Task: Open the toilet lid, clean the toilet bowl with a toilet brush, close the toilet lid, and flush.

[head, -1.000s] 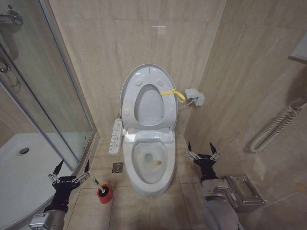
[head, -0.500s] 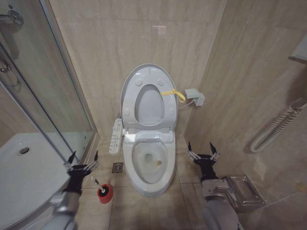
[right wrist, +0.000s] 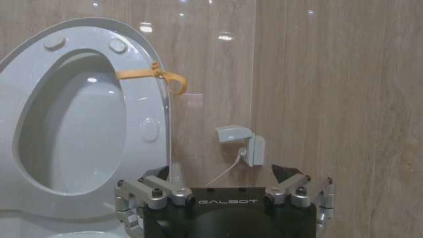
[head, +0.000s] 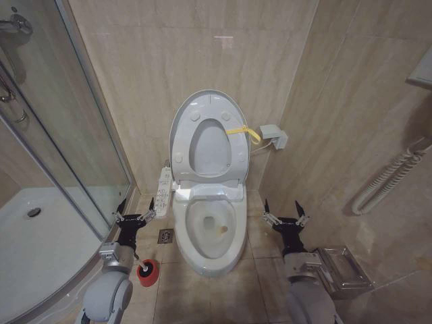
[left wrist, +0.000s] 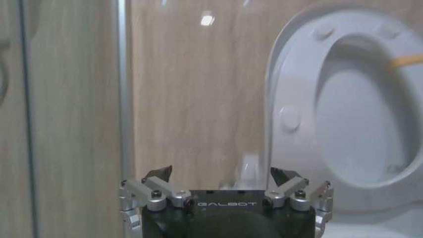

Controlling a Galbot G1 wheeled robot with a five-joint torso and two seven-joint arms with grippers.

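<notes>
Toilet lid [head: 202,111] up against wall with seat ring, toilet bowl [head: 210,229] exposed. Left gripper [head: 134,214] fingers spread, beside white button panel, forward of toilet brush [head: 144,268] in red holder on floor left of bowl. Right gripper [head: 285,217] fingers spread, right of bowl, empty.

the left gripper [head: 134,208] is the one thing on the move. a second ago it sits low by the shower glass, well out from the toilet; now it is further forward and closer in, its spread fingers up beside the long white button panel [head: 163,191] at the toilet bowl [head: 210,253]'s left side. it passes the red holder [head: 148,273] of the toilet brush [head: 144,267], which now lies behind the wrist, beside the forearm.
</notes>
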